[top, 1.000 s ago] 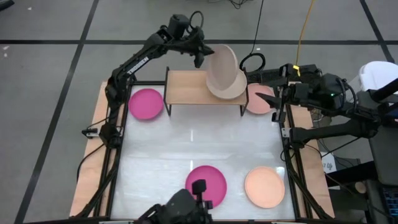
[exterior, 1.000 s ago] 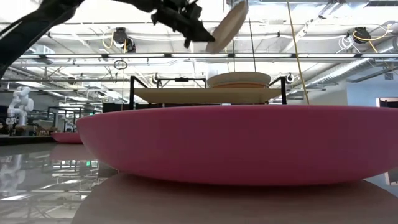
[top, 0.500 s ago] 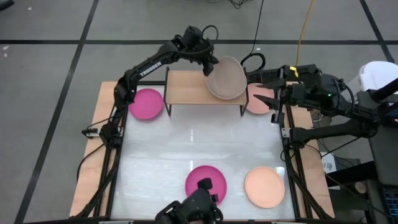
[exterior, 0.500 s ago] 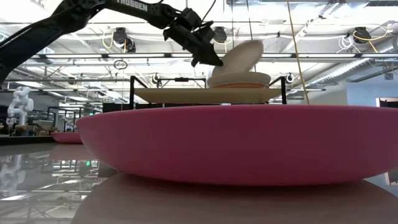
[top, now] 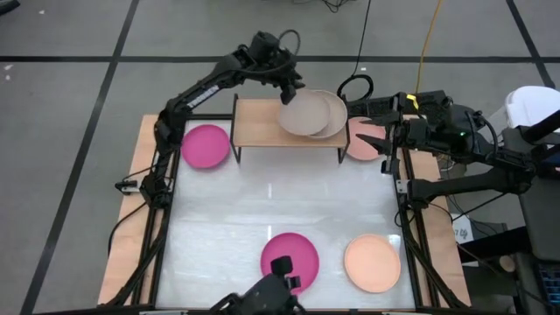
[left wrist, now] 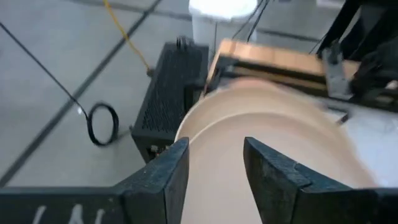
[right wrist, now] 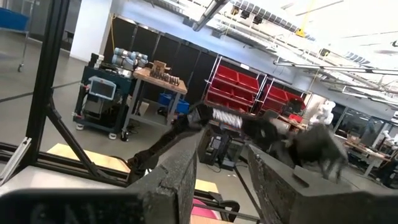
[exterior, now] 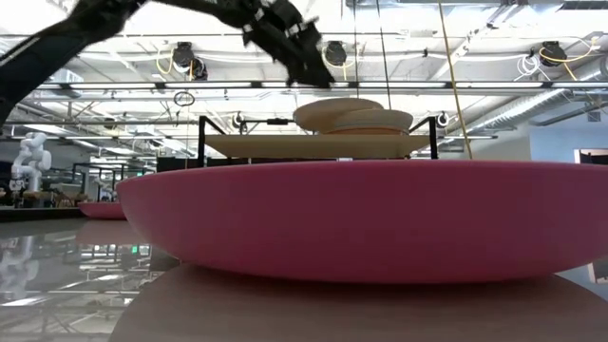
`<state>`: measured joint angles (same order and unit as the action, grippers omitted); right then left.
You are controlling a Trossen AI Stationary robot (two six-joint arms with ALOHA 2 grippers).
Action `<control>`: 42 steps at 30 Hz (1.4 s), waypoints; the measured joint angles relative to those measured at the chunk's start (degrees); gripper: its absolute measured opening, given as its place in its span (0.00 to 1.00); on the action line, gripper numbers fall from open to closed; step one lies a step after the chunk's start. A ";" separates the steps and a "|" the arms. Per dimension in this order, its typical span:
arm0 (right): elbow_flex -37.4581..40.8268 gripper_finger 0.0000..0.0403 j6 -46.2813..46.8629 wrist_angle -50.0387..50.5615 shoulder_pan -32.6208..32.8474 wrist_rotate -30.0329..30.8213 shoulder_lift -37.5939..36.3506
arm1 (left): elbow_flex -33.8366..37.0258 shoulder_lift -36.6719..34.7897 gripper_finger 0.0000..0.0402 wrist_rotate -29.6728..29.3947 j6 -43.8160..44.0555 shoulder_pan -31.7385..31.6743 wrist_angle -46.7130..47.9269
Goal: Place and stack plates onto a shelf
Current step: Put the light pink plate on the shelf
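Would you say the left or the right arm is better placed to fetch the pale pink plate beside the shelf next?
Probably the right: the right gripper hangs open at the pale pink plate, while the left gripper is open over the shelf.

Even, bright overhead light fills the high view, and the white table (top: 271, 206) throws back soft pale glare near its middle; shadows under the shelf (top: 262, 122) are faint. In the low view, ceiling strip lights blow out to white, and the magenta plate (exterior: 361, 218) at the near edge looms large and soft, out of focus. The left wrist view is smeared with motion blur across the beige plate (left wrist: 273, 143). In the right wrist view the near fingers (right wrist: 180, 180) look grainy.
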<state>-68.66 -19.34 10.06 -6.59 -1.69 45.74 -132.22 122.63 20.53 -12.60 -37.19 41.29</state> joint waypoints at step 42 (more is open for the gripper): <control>4.07 0.32 0.61 8.13 -0.02 0.37 -0.07 | 29.17 -33.70 0.41 -13.27 -8.08 2.27 16.80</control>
<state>-64.60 -18.72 18.20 -6.61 -1.32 45.67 -103.05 88.93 7.26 -20.68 -34.92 58.09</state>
